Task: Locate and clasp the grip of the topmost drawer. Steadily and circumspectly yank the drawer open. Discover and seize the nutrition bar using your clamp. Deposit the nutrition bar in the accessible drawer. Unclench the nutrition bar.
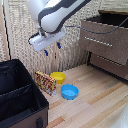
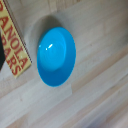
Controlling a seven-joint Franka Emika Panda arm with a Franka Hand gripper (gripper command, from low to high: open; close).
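My claw (image 1: 51,48) hangs in the air above the wooden bench (image 1: 95,95), its two blue-tipped fingers (image 1: 46,52) pointing down with a wide gap between them and nothing held. It sits well above the bowls and touches none of them.

The snack bar (image 1: 45,82) stands on its long edge, beside the black fabric bin (image 1: 20,95) at the exterior view's left. It is yellow with red lettering. In my wrist view its printed face (image 2: 15,47) shows at the frame's edge, just beside the blue bowl (image 2: 56,56), with a sliver of wood between them.

The blue bowl (image 1: 69,91) rests upright on the bench near the bar's lower end. A yellow bowl (image 1: 58,77) sits just behind it, close to the bar.

The dresser (image 1: 107,42) stands at the exterior view's right, well apart from my claw. Its top drawer (image 1: 102,40) looks pulled out, with a dark opening showing above its front and the silver handle (image 1: 98,41) across its face. A lower drawer (image 1: 110,65) sits beneath it
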